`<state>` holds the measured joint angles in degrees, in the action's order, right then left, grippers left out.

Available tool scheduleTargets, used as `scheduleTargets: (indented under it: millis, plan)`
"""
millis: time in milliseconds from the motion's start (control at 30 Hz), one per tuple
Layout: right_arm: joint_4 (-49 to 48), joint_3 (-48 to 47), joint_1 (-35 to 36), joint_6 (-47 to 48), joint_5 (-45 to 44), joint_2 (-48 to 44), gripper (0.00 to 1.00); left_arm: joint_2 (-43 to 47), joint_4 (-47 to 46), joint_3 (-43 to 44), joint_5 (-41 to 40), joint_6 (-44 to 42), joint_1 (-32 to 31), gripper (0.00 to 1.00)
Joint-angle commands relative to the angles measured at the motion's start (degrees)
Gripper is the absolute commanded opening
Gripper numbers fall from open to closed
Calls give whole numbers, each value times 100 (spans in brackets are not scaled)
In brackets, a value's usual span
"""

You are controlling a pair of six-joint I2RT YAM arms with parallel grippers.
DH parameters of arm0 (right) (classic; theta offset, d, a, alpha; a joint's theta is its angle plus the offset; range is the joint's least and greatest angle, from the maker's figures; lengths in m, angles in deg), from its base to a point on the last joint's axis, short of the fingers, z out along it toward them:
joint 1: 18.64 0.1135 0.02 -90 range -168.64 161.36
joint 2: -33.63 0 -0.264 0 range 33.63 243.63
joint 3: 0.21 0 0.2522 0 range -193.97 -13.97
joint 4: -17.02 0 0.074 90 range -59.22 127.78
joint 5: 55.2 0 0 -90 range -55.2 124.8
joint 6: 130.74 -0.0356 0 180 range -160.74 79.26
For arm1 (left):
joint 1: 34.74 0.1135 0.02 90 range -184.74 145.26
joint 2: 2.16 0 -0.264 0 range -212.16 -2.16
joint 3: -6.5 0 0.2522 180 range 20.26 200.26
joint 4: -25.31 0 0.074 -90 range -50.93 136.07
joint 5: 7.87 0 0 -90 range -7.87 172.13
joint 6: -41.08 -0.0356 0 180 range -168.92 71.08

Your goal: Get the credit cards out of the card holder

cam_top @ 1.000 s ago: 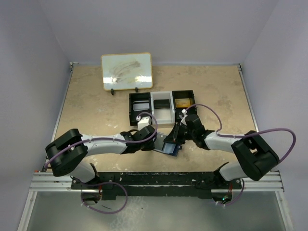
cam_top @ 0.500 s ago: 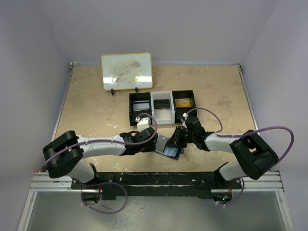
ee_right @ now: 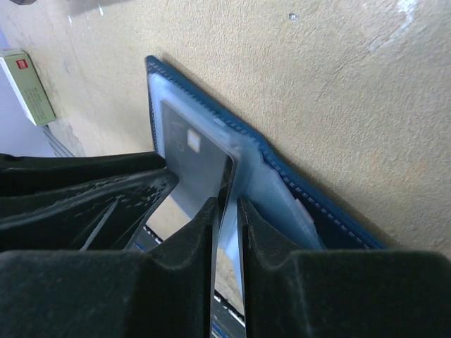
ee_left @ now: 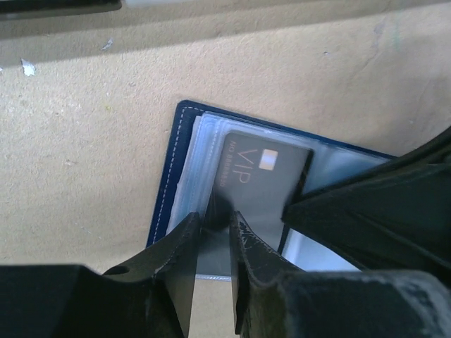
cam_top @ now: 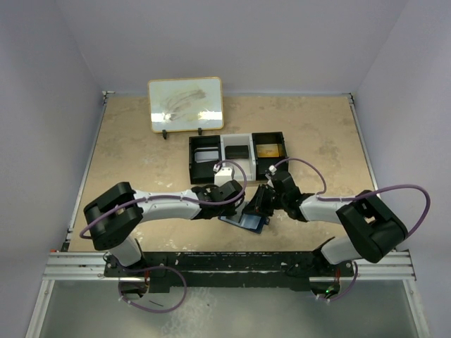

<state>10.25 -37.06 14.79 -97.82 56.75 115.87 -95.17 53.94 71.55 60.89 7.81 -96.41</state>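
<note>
At 6 o'clock on the table [cam_top: 141,155], the right gripper [ee_right: 227,211] pinches a pocket leaf of the open card holder [cam_top: 248,221]; the left gripper [ee_left: 215,229], its fingers still apart over the black card [ee_left: 264,179], likely must slide it free next.

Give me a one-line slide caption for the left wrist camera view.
Left hand holds its slightly open fingers at the dark VIP card inside the open navy card holder lying on the beige table.
</note>
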Motion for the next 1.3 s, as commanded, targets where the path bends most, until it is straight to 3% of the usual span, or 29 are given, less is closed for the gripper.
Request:
scheduleTargets:
  millis: [0,300,567,633,733,1267]
  plan:
    - [-252,146,8,-191,-109,45,20,-124,-14,-17,102,-74,-1,20]
    - [-860,326,6,-452,179,179,15,48,-275,-670,405,295,-12,13]
    - [-1488,380,6,-577,502,301,17,140,-296,-723,509,317,-12,10]
    - [-1583,416,7,-587,507,294,10,137,-301,-725,521,321,-12,9]
    - [-1457,418,6,-566,425,211,0,126,-248,-725,482,340,-12,8]
    - [-648,708,-279,-140,345,-226,0,52,-3,-823,190,550,-12,6]
